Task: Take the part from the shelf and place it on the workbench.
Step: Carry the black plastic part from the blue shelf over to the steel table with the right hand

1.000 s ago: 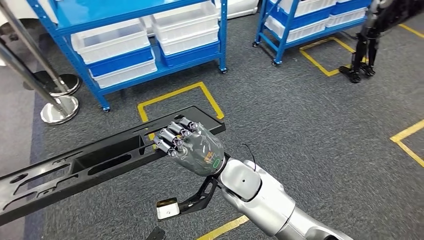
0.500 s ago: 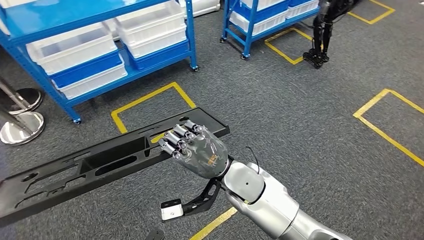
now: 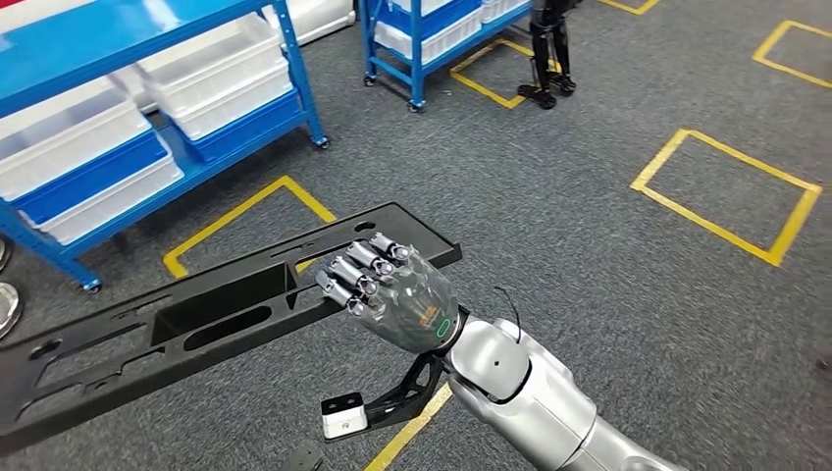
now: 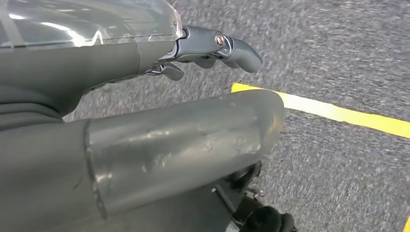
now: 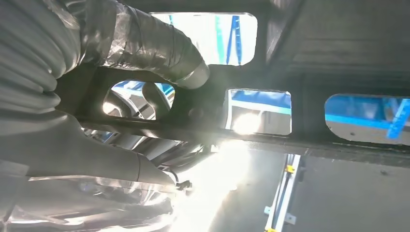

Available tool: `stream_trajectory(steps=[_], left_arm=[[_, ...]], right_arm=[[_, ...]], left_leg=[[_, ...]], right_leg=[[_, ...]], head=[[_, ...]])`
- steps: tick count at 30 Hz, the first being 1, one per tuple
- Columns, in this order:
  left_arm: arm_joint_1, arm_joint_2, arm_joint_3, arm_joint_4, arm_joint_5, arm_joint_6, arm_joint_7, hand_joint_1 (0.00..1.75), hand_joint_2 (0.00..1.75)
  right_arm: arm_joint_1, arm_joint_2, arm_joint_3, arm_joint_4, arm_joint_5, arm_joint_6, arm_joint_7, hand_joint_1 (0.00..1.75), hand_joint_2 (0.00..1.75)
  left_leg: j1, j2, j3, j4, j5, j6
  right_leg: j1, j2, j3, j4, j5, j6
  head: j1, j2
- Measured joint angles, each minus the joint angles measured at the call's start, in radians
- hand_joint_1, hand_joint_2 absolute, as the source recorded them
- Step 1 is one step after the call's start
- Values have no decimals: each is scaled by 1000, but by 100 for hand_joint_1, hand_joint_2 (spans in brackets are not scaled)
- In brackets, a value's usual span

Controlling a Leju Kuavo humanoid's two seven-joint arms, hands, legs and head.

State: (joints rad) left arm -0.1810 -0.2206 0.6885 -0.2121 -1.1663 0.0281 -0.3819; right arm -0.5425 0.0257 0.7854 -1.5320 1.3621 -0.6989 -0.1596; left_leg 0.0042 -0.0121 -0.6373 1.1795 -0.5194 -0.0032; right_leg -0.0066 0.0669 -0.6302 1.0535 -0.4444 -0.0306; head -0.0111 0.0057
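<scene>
Carrying the long black part [image 3: 196,319] in the right hand [image 3: 392,289], fingers curled over its near edge, off the blue shelf [image 3: 147,108] and out over grey carpet. Left hand [image 4: 145,96] hanging empty, fingers loosely apart. Pickup done, apparently; workbench placement not yet made.

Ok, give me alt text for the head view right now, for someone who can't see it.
The robot's right hand grips one edge of a long black slotted part, carried level above grey carpet marked with yellow tape outlines. Blue shelves holding white bins stand behind on the left.
</scene>
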Motion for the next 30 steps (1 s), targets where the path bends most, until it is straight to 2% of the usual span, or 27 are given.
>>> stream_trajectory(steps=[2, 3, 4, 5, 6, 7, 8, 9, 11, 12, 13, 14, 16, 17, 18, 19, 21, 23, 25, 26, 27, 28, 29, 30], left_arm=[[-3, 4, -2, 0, 0, 0, -2, 0, 0], [-4, 6, -4, 0, 0, 0, -3, 0, 0], [-5, 7, -5, 0, 0, 0, -3, 0, 0], [-5, 7, -5, 0, 0, 1, -4, 0, 0], [-7, 7, -6, 0, 0, 1, -4, 0, 0], [-9, 8, -8, 0, 0, 1, -4, 0, 0], [-12, 8, -9, 0, -1, 1, -5, 0, 0], [-13, 8, -11, 0, -1, 1, -5, 0, 0], [-10, 10, -14, 0, -3, 0, -5, 0, 0], [-9, 11, -14, 0, -3, 0, -5, 0, 0], [-8, 11, -15, 0, -4, -1, -5, 0, 0], [-8, 12, -15, 0, -4, -1, -5, 0, 0], [-9, 12, -16, 0, -5, -2, -5, 0, 0], [-10, 13, -17, 0, -5, -3, -5, 0, 0], [-10, 13, -17, 0, -5, -3, -5, 0, 0], [-11, 13, -17, 0, -5, -3, -5, 0, 0], [-14, 14, -17, 0, -5, -3, -5, 0, 0], [-15, 14, -18, 0, -6, -3, -4, 0, 0], [-13, 15, -20, 0, -7, -4, 1, 0, 0], [-11, 17, -21, 0, -8, -5, 4, 0, 0], [-9, 18, -22, 0, -9, -6, 7, 0, 0], [-8, 20, -22, 0, -9, -8, 10, 0, 0], [-8, 22, -23, 0, -10, -9, 11, 0, 0], [-9, 24, -25, 0, -10, -10, 12, 0, 0]], right_arm=[[0, 0, -5, -9, 0, 0, -3, 175, 175], [1, 0, -8, -13, 0, 0, -5, 175, 175], [1, 0, -11, -15, 0, 0, -6, 175, 175], [3, 0, -14, -17, 0, 0, -8, 175, 175], [4, 0, -17, -20, 1, 0, -9, 175, 175], [5, -1, -20, -22, 1, 0, -11, 175, 175], [6, -1, -23, -25, 1, 0, -13, 175, 175], [7, -2, -27, -28, 1, 0, -14, 175, 175], [12, -2, -34, -30, 0, 0, -17, 175, 175], [16, -2, -38, -31, 0, 0, -19, 175, 175], [21, -2, -41, -31, 0, 0, -21, 175, 175], [23, -3, -44, -31, 0, 0, -23, 175, 175], [25, -3, -47, -33, 0, 0, -25, 175, 175], [25, -3, -48, -35, 0, 0, -25, 175, 175], [25, -2, -50, -37, 0, 0, -25, 175, 175], [25, -2, -52, -39, 0, 0, -25, 175, 175], [26, -2, -56, -40, 0, 0, -25, 175, 175], [26, -1, -58, -41, 0, 0, -27, 175, 175], [27, 2, -59, -42, 3, 0, -29, 175, 175], [29, 3, -60, -42, 6, 0, -30, 175, 175], [31, 4, -62, -42, 8, 0, -30, 175, 175], [35, 4, -64, -42, 10, 0, -31, 175, 175], [38, 4, -66, -42, 13, 0, -31, 175, 175], [40, 5, -68, -42, 15, 0, -31, 175, 175]], left_leg=[[0, -45, 52, -114, 44, 11], [-1, -60, 65, -142, 49, 14], [-2, -63, 69, -150, 47, 16], [-3, -53, 71, -159, 50, 19], [-2, -42, 74, -167, 55, 23], [0, -30, 77, -177, 62, 28], [2, -17, 80, -187, 68, 33], [2, -4, 80, -191, 71, 37], [1, 21, 77, -191, 72, 40], [0, 35, 75, -190, 71, 40], [1, 48, 73, -188, 70, 39], [1, 61, 72, -184, 67, 37], [0, 83, 70, -172, 58, 28], [-2, 91, 69, -165, 53, 23], [-5, 99, 68, -159, 49, 17], [-8, 108, 67, -156, 47, 12], [-6, 119, 69, -153, 42, 2], [0, 88, 58, -120, 12, -9], [5, 41, 14, -17, -48, -15], [6, 31, -16, 47, -75, -16], [5, 25, -39, 95, -89, -16], [5, 23, -49, 113, -84, -14], [5, 19, -42, 94, -60, -9], [3, 11, -19, 41, -24, -1]], right_leg=[[-2, 22, -3, 0, 4, 7], [-4, 32, -7, -1, 8, 12], [-7, 42, -11, -3, 12, 20], [-9, 52, -14, -6, 17, 27], [-9, 46, -16, -6, 16, 32], [-7, 28, -20, 2, 8, 37], [-4, 3, -32, 28, -13, 40], [-3, -26, -53, 74, -43, 42], [-5, -53, -106, 193, -101, 48], [-7, -57, -122, 231, -111, 52], [-10, -61, -122, 236, -103, 55], [-11, -69, -102, 202, -79, 57], [-10, -106, -33, 82, -28, 57], [-8, -121, -8, 35, -15, 52], [-5, -130, 3, 11, -12, 46], [-1, -128, 1, 7, -16, 38], [-2, -106, -2, 5, -11, 24], [-6, -87, -3, 2, -6, 13], [-6, -66, -5, 0, -2, 4], [-5, -54, -7, 1, -1, 1], [-3, -41, -8, 1, 0, 0], [-1, -28, -8, 1, 1, -1], [2, -15, -8, 1, 2, -2], [3, -2, -8, 1, 3, -2]], head=[[0, 0], [0, 0], [0, 0], [0, 0], [0, 0], [0, 0], [0, 0], [0, 0], [0, 0], [0, 0], [0, 0], [0, 0], [0, 0], [0, 0], [0, 0], [0, 0], [0, 0], [0, 0], [0, 0], [0, 0], [0, 0], [0, 0], [0, 0], [0, 0]])
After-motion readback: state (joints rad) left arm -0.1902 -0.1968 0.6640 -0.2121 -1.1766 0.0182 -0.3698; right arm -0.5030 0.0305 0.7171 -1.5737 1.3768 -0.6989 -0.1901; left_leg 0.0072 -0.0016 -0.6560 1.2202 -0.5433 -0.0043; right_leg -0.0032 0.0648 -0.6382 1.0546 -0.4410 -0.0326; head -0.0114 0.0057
